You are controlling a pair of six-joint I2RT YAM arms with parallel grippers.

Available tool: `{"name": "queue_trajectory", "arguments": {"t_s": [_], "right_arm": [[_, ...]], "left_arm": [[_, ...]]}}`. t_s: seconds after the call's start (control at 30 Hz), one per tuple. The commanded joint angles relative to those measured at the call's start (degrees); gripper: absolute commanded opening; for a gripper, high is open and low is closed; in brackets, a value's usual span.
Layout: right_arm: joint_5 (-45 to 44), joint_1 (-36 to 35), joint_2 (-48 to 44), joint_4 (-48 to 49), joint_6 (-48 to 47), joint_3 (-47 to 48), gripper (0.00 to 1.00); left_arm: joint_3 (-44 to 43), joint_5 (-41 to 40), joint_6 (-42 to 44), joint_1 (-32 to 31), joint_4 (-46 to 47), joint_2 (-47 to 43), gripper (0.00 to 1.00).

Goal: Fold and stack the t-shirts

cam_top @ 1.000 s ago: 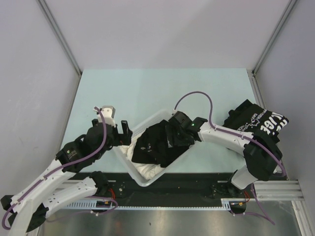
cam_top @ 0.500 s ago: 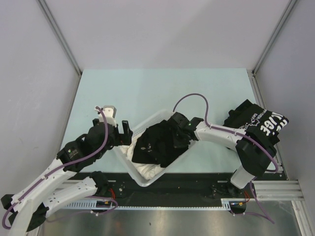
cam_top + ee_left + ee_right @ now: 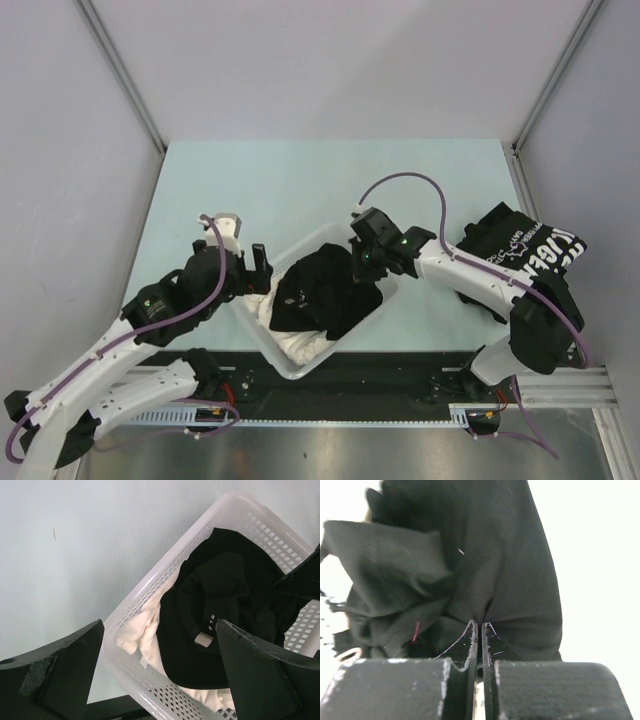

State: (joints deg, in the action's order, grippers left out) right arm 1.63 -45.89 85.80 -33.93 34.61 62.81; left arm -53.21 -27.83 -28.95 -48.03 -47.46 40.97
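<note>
Top external view: both arms are leaning in over the white slotted basket point(image 3: 300, 245), which is sitting skewed near the front of the pale desk point(image 3: 300, 190).
Right claw: the right claw point(image 3: 363, 262) is clamping tight on a bunched fold of the black t-shirt point(image 3: 315, 295). On the right wrist view the cloth is puckering right where the tips meet.
Why that grip: I'm guessing it's pinching a top fold so only this one shirt gets lifted out, not the whole pile.
Left claw: the left claw point(image 3: 159, 645) is hanging wide apart just beside the basket's left side, gripping nothing. It looks like it's waiting to catch a second corner once the shirt is clear.
Where the shirts are: the gripped one is lying crumpled inside the basket. Another, the lettered black shirt point(image 3: 530, 245), is sitting bunched at the desk's right edge, well apart from the basket.
Underneath: some white cloth point(image 3: 137, 635) is peeking out below the black shirt along the basket's near wall.
Progress: early days, I'd say. Nothing is looking neatly folded or stacked yet.
Risk: the shirt may be dragging the white cloth or the light basket along on the way up.
</note>
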Motion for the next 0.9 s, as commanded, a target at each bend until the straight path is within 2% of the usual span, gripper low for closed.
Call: {"name": "queue_trajectory", "arguments": {"t_s": [0.0,0.3,0.87], "right_arm": [[0.0,1.4,-3.2,0.5,-2.6,7.2,0.0],[0.1,5.2,-4.0,-3.1,-5.2,19.0,0.0],[0.7,11.3,0.9,-9.8,-9.7,42.9,0.0]], "left_arm": [[0.4,0.4,0.0,0.3,2.4,0.3,1.0],[0.7,0.5,-0.5,0.3,2.5,-0.5,1.0],[1.0,1.2,-0.5,0.3,2.6,-1.2,1.0]]}}
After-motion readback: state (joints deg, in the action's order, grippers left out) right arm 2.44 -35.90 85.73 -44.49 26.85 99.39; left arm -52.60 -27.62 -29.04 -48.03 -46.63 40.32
